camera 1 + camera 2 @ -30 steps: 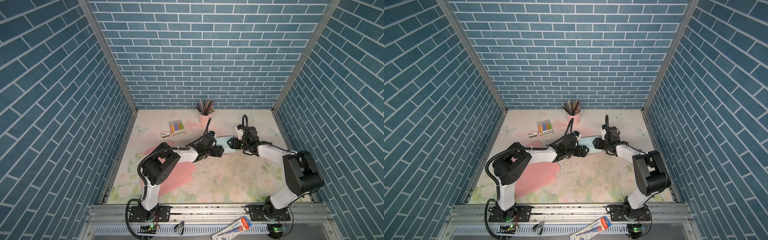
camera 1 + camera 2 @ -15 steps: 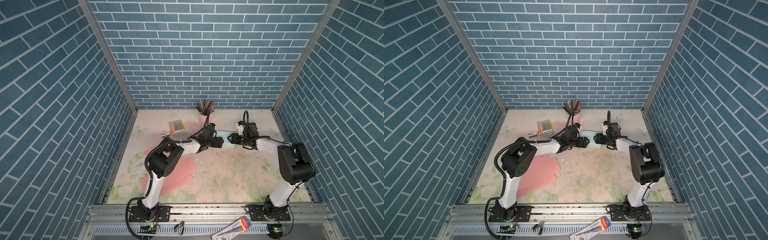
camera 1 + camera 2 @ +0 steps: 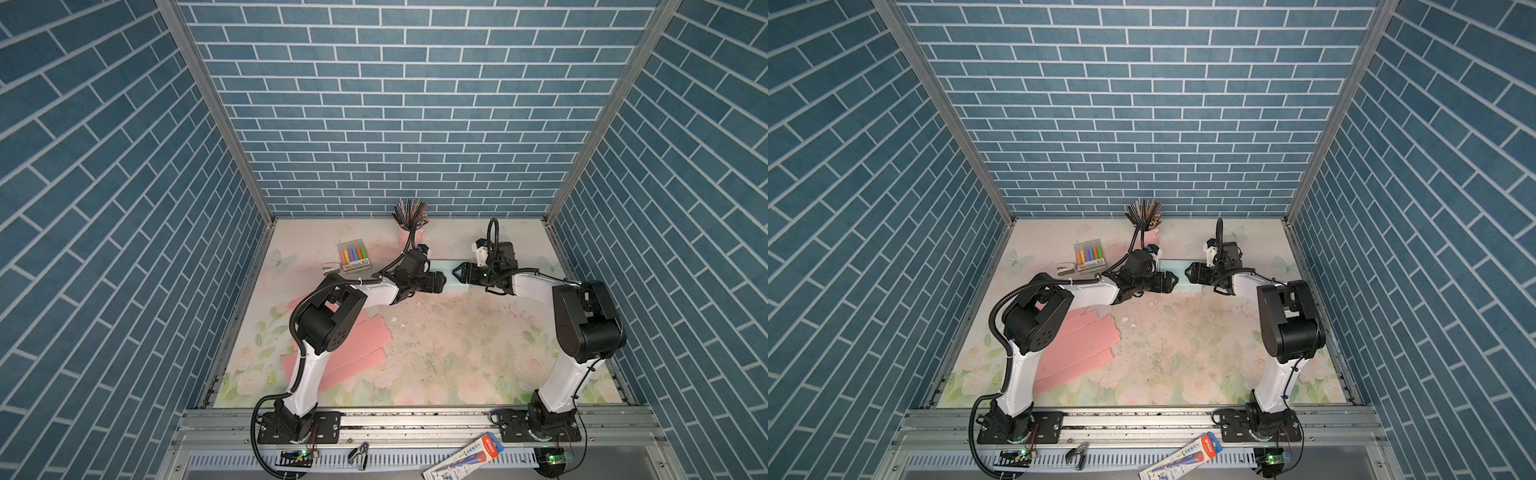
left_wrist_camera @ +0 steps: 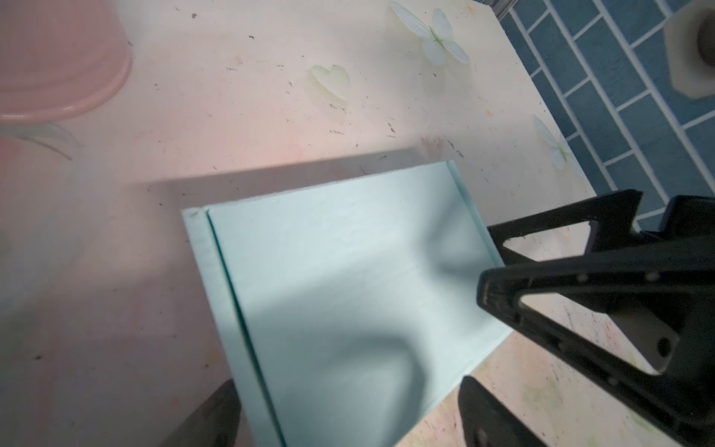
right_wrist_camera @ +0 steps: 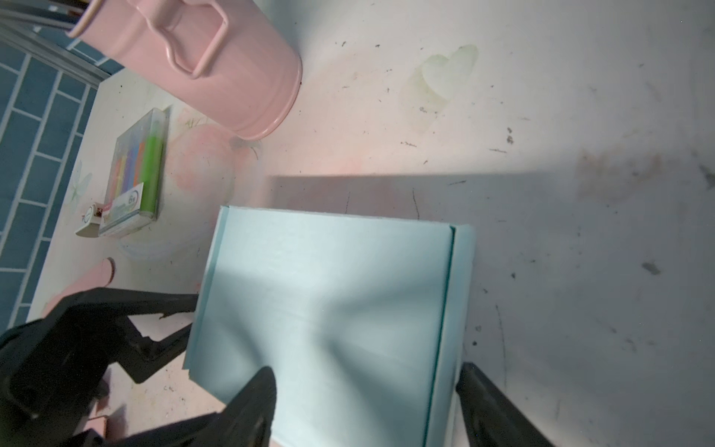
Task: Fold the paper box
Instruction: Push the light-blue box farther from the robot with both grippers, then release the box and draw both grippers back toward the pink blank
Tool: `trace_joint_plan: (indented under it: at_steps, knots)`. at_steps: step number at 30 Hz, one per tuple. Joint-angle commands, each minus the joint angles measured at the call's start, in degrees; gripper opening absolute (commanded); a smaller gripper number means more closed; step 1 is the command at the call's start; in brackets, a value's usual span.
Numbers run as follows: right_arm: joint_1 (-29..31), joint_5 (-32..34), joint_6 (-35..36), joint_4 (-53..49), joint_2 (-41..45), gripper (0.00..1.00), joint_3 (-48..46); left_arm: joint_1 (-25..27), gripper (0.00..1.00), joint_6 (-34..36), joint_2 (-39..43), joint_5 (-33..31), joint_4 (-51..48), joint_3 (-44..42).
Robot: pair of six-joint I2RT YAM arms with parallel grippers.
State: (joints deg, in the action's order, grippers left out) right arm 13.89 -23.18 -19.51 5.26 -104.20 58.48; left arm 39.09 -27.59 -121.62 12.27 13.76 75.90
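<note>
You're looking at the paper box (image 3: 456, 284) lying flat on the far half of the desk (image 3: 457, 340), boxed in by your two claws. The left claw (image 3: 443, 283) is sitting at one end with its jaws spread wide, and the right claw (image 3: 455, 272) is facing it at the other end, jaws likewise apart. Neither is clamping anything, and whether the tips are touching the cardboard I can't tell. Crowding you behind the left claw, the pink pencil cup (image 3: 404, 233) is standing near the box, and that arm's cable is crossing in front of it in both top views. The marker pack (image 3: 353, 256) is lying further out on that side, well apart from the box. Nearer the front, the pink sheets (image 3: 368, 345) are lying flat, with the left arm (image 3: 328, 320) hiding part of them. The top views are giving you only a pale sliver of box between the black claws. The left wrist view is showing the paper box (image 4: 348, 286) almost whole, a narrow folded strip running along one edge, with the right claw's fingers (image 4: 495, 288) splayed at the opposite edge. The right wrist view is adding the handle on the pencil cup (image 5: 232, 77), while the top views are showing its pencils more fully.
</note>
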Motion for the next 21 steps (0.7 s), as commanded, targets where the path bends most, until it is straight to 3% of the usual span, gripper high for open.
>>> trace_joint_plan:
  at_steps: [1,3,8,14,21]
  knots:
    - [-0.68,0.29,-0.09,0.99,3.12,0.84,-1.43,-0.84,0.88,0.66,1.58,0.54,1.9,-2.08]
    - [-0.96,0.84,0.06,0.78,4.43,0.89,-2.1,-0.86,0.88,1.11,2.74,-0.24,1.8,-2.96]
    - [-0.98,4.06,0.68,-0.63,10.26,0.9,-4.64,-0.96,0.88,1.23,6.92,-1.54,1.84,-6.3]
    - [-0.4,3.38,1.48,-2.31,18.95,0.92,-10.09,0.0,0.88,0.85,17.31,-1.56,4.79,-16.58]
    - [6.64,4.79,1.75,-9.24,33.06,0.9,-17.96,1.27,0.88,-1.36,33.21,-1.42,5.9,-31.01]
